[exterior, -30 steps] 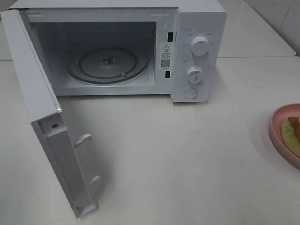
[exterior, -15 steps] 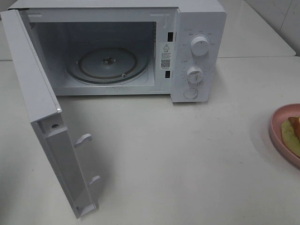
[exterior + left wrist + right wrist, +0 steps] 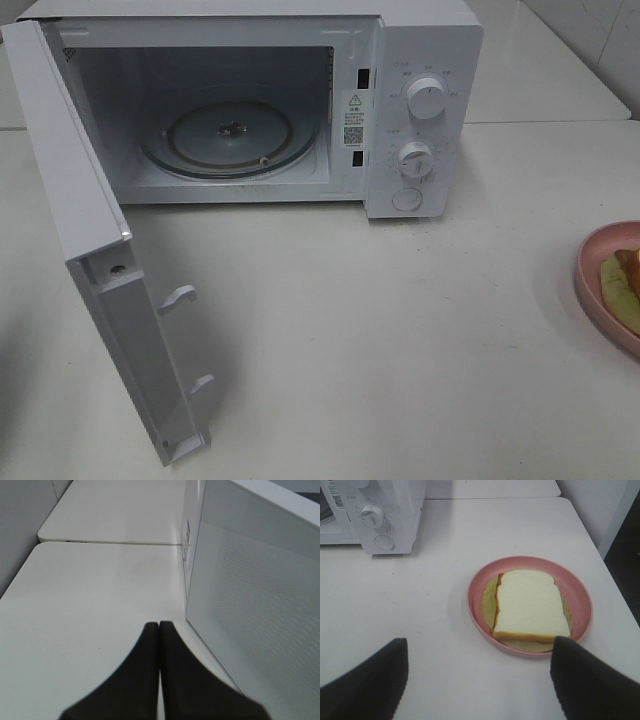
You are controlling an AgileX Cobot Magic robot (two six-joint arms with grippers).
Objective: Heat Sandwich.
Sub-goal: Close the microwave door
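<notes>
My left fingers (image 3: 159, 630) are pressed together with nothing between them, hovering over bare tabletop (image 3: 90, 595) just beside the outer face of the microwave door (image 3: 260, 610). My right fingers (image 3: 480, 680) stand wide apart, holding nothing, with the pink plate (image 3: 480, 615) lying on the tabletop beyond them. The sandwich (image 3: 530, 605) rests flat in that plate: a pale slice of bread on top, a brown crust edge along one side, and a yellow-green layer showing from under it. My fingers are near the plate's rim but apart from it and from the sandwich.

From the high camera neither of my arms shows. The white microwave (image 3: 425, 110) sits at the back of the tabletop with its door (image 3: 90, 250) swung fully open toward the left, and the glass turntable (image 3: 230, 140) inside is bare. Two knobs and a round button line its control panel. The plate (image 3: 600, 290) is at the far right edge of that view, well apart from the microwave, with a strip of the sandwich (image 3: 622, 285) visible on it
</notes>
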